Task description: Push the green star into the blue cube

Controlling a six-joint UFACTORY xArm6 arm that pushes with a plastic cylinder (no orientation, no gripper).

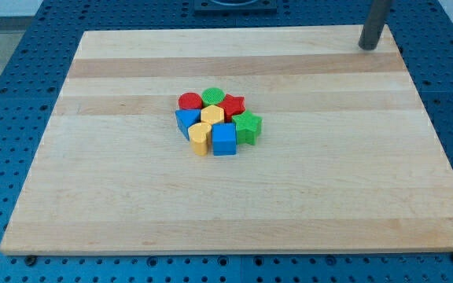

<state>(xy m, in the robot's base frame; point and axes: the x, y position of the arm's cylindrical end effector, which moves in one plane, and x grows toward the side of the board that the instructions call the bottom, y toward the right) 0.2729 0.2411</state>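
Note:
The green star (248,127) lies in a tight cluster near the middle of the wooden board (329,196). The blue cube (224,140) sits just to its left and a little lower; the two look to be touching. My tip (367,45) is at the board's top right corner, far from the cluster.
The cluster also holds a red cylinder (189,101), a green block (213,97), a red block (232,105), a blue block (185,120), a yellow block (211,115) and a yellow rounded block (200,137). A blue pegboard (22,94) surrounds the board.

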